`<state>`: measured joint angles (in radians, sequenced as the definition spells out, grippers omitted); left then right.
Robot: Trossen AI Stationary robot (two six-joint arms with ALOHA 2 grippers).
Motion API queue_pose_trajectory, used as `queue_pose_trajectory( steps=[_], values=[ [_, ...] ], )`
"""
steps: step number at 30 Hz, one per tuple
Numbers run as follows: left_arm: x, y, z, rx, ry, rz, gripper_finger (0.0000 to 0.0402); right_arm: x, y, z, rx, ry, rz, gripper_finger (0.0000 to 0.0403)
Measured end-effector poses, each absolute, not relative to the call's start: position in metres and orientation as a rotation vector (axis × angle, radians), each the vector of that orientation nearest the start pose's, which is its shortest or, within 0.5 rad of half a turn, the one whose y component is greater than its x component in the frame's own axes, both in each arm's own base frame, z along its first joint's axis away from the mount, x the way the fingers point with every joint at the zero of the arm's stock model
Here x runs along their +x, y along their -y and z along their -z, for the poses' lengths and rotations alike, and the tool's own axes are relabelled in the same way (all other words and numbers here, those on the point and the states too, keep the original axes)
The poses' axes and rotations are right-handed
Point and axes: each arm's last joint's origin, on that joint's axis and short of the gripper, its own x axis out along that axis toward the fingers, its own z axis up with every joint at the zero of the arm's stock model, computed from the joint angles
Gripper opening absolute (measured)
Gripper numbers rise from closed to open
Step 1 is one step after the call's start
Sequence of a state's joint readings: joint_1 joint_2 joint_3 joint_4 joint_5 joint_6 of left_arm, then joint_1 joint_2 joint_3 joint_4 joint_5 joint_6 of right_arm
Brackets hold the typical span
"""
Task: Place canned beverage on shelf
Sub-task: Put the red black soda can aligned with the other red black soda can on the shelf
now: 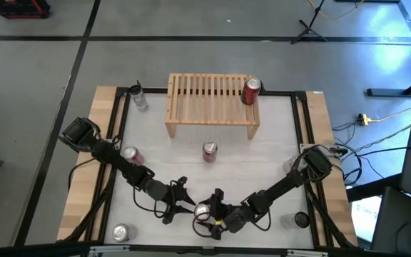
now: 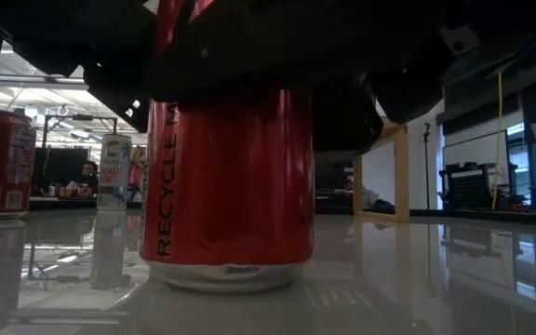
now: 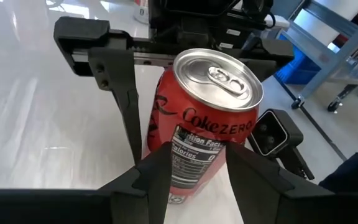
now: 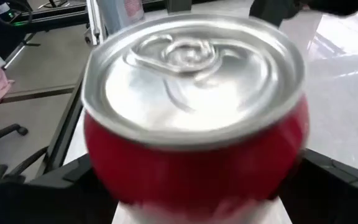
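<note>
A red Coke Zero can (image 1: 203,210) stands upright on the white table near its front edge, and it also shows in the left wrist view (image 3: 207,124). My right gripper (image 1: 208,212) is open, one finger on each side of the can's upper wall. My left gripper (image 1: 190,205) is open by a narrow gap, its fingertips just left of the can and pointing at it. The light-wood slatted shelf (image 1: 211,106) stands at the far middle. Another red can (image 1: 251,91) stands on the shelf's right end. My right gripper comes at the can from the table's right. One finger (image 3: 272,134) is at the can's wall, and I cannot tell whether it touches. A thin strip of table shows between the other finger (image 3: 128,112) and the can. The can's base (image 2: 226,274) rests on the table. My left gripper's fingertips (image 3: 160,168) stand before the can's upper wall; I cannot tell whether they touch it.
One can (image 1: 210,151) stands in front of the shelf, one (image 1: 130,155) beside my left arm, and one (image 1: 121,232) at the near left. A slim can (image 1: 140,98) stands at the far left. A round container (image 1: 300,220) stands at the near right.
</note>
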<state>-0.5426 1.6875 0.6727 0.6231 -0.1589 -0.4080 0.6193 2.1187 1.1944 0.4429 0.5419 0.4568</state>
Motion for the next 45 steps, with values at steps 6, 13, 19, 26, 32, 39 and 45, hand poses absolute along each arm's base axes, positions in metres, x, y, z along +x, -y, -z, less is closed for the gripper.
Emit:
queue_pose_trajectory(
  steps=[6,13,19,26,32,39,45],
  values=[
    [0.276,0.161,-0.153,-0.263,-0.437,0.293,0.0149,0.362,-0.24,-0.125,0.178,-0.423,0.034,0.0277],
    [0.281,0.164,-0.2,-0.22,-0.351,0.311,0.0149,0.35,-0.231,-0.149,0.117,-0.502,0.078,0.0274],
    [0.267,0.151,-0.26,-0.139,-0.379,0.166,0.0149,0.33,-0.212,-0.214,0.118,-0.458,0.166,0.0274],
    [0.223,0.119,-0.336,-0.199,-0.192,0.03,0.0149,0.302,-0.166,-0.283,0.161,-0.412,0.291,0.0274],
    [0.187,0.095,-0.361,-0.223,-0.123,-0.053,0.0149,0.272,-0.113,-0.327,0.238,-0.384,0.429,0.0274],
    [0.164,0.078,-0.37,-0.219,-0.102,-0.133,0.0149,0.236,-0.057,-0.35,0.224,-0.373,0.682,0.0274],
    [0.159,0.075,-0.373,-0.127,-0.096,-0.14,0.0149,0.235,-0.027,-0.345,0.195,-0.419,0.78,0.0274]
  ],
)
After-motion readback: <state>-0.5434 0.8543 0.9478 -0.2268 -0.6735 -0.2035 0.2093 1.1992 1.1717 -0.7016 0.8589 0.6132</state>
